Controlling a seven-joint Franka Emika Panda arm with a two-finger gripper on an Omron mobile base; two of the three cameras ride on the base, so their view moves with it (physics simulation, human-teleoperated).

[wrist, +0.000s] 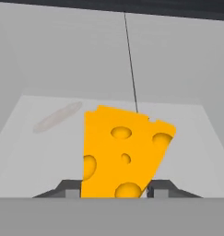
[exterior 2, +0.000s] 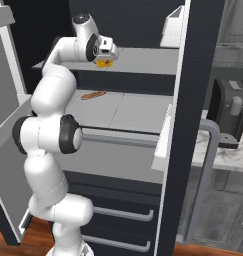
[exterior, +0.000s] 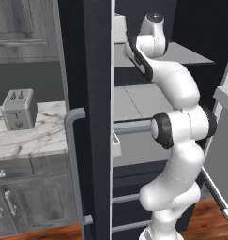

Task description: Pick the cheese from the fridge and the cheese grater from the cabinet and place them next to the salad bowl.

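Fridge (exterior: 94, 70) door open w/ grey handle (exterior: 75, 159); arm (exterior: 178, 140) reaches up into upper shelf (exterior: 181, 54). Toaster (exterior: 19, 108) on marble surface (exterior: 35, 136) at left, cabinets below.

Inside the open fridge (exterior 2: 193, 100), the cheese (exterior 2: 105, 62) sits between the fingers (wrist: 71, 190) above the upper shelf (exterior 2: 143, 60). On the shelf below lies a flat item (exterior 2: 93, 94), left of centre. Outside, a toaster (exterior: 19, 109) stands on the countertop (exterior: 35, 136), left of the fridge door handle (exterior: 74, 154), under the cabinet (exterior: 21, 28).
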